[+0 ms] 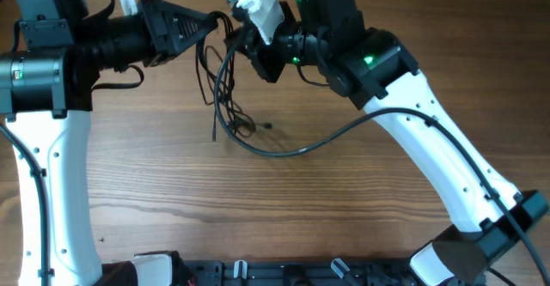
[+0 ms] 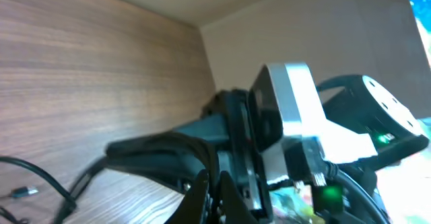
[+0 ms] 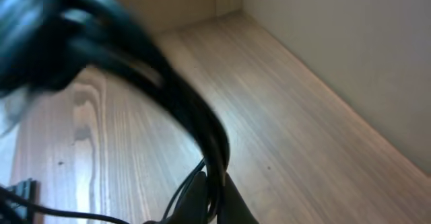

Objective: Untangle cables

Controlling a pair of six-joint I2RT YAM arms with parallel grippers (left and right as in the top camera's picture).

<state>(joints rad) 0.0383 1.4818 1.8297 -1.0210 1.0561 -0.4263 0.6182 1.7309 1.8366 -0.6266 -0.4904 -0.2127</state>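
Left hand (image 1: 216,21) and right hand (image 1: 243,44) each clamp the cables (image 1: 225,88) dangling between them.

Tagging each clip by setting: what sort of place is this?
Probably a robotics lab bench: a wood-grain table, plain beige wall, and a white left arm and right arm over black cables.

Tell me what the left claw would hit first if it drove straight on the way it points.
Probably the black cable tangle strung just ahead, then the right arm's black claw facing it; depth is unclear.
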